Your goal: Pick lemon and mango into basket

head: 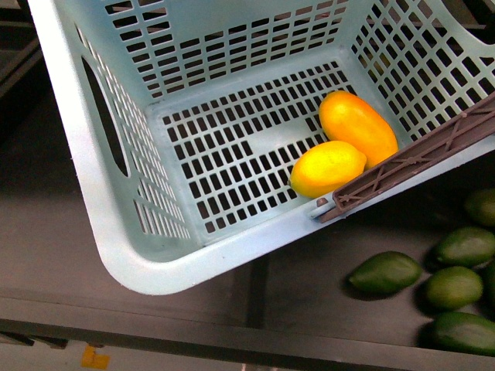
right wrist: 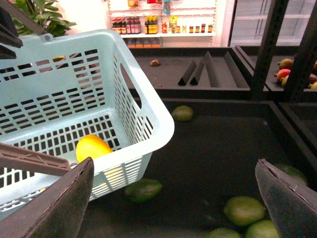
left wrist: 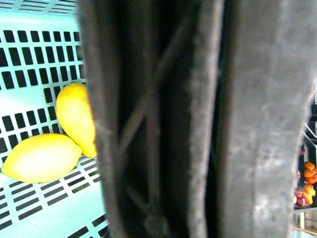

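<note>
The light blue plastic basket (head: 93, 201) has slots cut all over its sides and floor. Inside it, the lemon (head: 327, 168) and the mango (head: 358, 126) lie touching each other in one corner, next to the brown ribbed handle (head: 418, 158). Both fruits are smooth; the lemon is short and plump, the mango longer and more orange. Green oval fruits (head: 384, 272) lie on the dark surface (head: 309, 294) beside the basket. The right gripper (right wrist: 176, 198) has its fingers (right wrist: 67, 206) spread wide, holding nothing. The left wrist view is filled by the handle, so its fingers cannot be told.
</note>
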`<state>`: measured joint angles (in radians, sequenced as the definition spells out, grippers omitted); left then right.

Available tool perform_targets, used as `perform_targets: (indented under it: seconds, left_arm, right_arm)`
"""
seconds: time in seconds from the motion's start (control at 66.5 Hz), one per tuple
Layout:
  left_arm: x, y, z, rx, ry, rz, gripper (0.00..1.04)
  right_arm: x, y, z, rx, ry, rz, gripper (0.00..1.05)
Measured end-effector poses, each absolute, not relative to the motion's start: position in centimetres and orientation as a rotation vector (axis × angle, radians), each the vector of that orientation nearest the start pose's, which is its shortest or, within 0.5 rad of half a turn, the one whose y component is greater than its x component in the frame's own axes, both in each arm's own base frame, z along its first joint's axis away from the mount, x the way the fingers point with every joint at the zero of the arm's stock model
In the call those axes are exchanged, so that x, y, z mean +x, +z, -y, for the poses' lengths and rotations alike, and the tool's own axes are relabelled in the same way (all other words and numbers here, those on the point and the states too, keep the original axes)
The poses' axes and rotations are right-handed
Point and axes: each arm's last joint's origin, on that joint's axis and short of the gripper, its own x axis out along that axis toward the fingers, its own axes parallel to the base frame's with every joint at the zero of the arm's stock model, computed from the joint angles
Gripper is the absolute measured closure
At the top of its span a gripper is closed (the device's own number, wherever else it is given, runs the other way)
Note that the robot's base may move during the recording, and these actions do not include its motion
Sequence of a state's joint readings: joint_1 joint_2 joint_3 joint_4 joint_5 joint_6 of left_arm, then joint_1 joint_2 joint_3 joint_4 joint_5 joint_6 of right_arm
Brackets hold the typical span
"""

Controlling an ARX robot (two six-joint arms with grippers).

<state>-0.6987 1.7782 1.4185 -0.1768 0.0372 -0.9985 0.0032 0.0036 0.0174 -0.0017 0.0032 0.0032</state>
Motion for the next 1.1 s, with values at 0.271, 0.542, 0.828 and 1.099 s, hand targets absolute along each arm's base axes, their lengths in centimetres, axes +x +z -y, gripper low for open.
perform_targets:
  seconds: [0.271,0.542,0.828,1.099]
  left_arm:
    - [31.9,28.5,25.5,-0.791,-0.117,-0.738,0.91]
    - [40.0,27.1,22.6,-1.153,0.275,-0.514,0.91]
    - [47.8,22.1,17.7,-1.314,0.369,-0.564,0.91]
    - [49.5,17.0,15.2,-1.334,0.462,-0.636,0.91]
  right_arm:
    - [9.7,16.9,0.0,0.003,0.006,0.012,0.09]
    - [9.7,16.9,0.0,0.003,0.000,0.012,0.09]
    - [9.7,16.9,0.0,0.003,0.001,0.012,0.09]
    - [9.7,16.9,0.0,0.003,0.001,0.012,0.09]
